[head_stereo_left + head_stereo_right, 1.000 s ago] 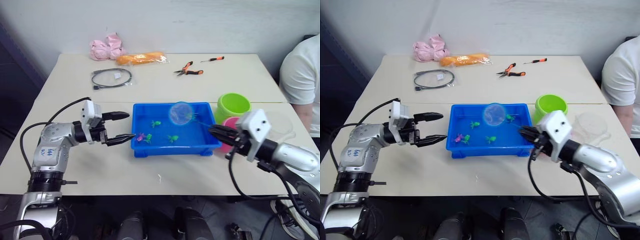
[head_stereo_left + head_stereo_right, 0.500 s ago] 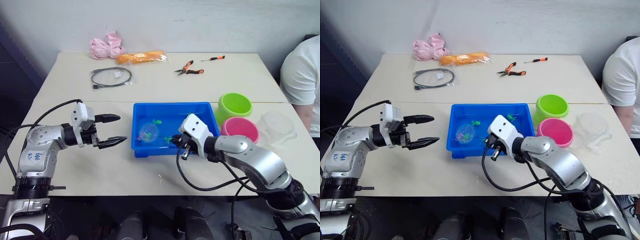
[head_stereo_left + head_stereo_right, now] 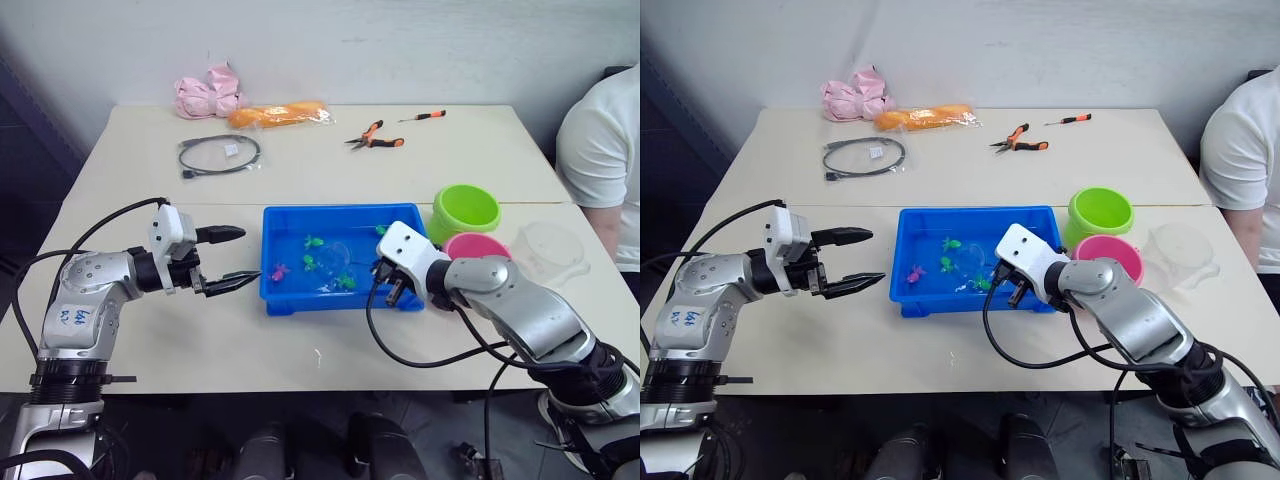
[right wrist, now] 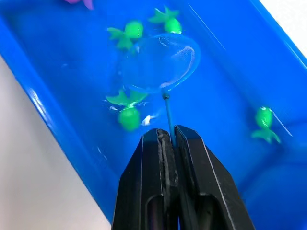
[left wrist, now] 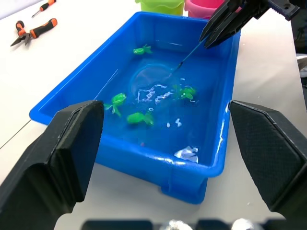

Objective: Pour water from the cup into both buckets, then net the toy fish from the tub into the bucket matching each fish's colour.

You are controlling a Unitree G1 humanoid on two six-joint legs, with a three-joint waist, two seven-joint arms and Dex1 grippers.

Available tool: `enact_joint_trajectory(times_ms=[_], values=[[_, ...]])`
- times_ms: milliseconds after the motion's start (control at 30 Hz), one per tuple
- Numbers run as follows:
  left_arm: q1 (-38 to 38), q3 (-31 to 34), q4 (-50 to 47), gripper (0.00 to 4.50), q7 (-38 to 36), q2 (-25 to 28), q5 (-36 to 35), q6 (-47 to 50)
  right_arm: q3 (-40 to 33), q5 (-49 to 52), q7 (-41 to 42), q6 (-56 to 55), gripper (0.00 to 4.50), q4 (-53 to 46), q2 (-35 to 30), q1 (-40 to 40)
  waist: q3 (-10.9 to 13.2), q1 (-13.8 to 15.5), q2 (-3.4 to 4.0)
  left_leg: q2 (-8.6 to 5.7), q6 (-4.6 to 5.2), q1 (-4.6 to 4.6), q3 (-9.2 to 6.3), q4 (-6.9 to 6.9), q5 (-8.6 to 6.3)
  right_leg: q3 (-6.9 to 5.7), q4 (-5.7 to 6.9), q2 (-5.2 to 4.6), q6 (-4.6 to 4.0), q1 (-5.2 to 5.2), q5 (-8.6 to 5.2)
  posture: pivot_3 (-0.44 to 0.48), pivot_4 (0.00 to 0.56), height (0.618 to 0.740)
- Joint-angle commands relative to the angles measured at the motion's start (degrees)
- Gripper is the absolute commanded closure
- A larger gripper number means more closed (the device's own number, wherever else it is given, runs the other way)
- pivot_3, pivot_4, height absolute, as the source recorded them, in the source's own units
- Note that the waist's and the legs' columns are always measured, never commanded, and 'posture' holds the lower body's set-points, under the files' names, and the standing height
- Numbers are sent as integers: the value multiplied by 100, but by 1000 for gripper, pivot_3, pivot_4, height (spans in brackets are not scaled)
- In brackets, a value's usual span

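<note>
The blue tub (image 3: 340,211) holds water, several green toy fish (image 5: 140,117) and a pink one (image 3: 278,271). My right gripper (image 4: 168,134) is shut on the thin handle of the net (image 4: 160,62). The net's hoop is dipped into the water near the tub's middle, among green fish. My left gripper (image 3: 235,258) hovers open just left of the tub, empty. The lime green bucket (image 3: 467,210) and the pink bucket (image 3: 478,246) stand right of the tub. The clear cup (image 3: 548,250) sits to the right of them.
At the back of the table lie orange-handled pliers (image 3: 375,135), a screwdriver (image 3: 425,116), a coiled black cable (image 3: 220,152), a pink cloth (image 3: 210,95) and an orange bag (image 3: 280,115). A person in white (image 3: 600,150) sits at the right edge.
My right arm brought the net down from above the tub's far side into the water at the left, then drew it toward the middle. The left gripper stayed open beside the tub.
</note>
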Motion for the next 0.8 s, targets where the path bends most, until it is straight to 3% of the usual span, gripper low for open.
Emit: enact_joint_trajectory(times_ms=[33,400,800], values=[[-2,26,-75,58,-3,24,-11,-41,-424,17,-14,-143,4500,-157,302,-336,0,-31,0,1,-1,0,2,-1,0,-1,1,1,0,-2,0,0,150,740],[158,-89,49,58,-427,272,111,-189,315,-480,192,-129,4500,-151,540,-549,0,-105,0,-1,-1,-1,1,-5,-2,-2,-4,0,-1,-2,0,0,150,740],[315,-52,-76,58,-55,373,243,-20,1124,-1444,198,-29,4500,384,793,-849,0,-112,0,3,-5,-1,1,-6,-3,0,-4,0,-2,-4,-1,0,150,740]])
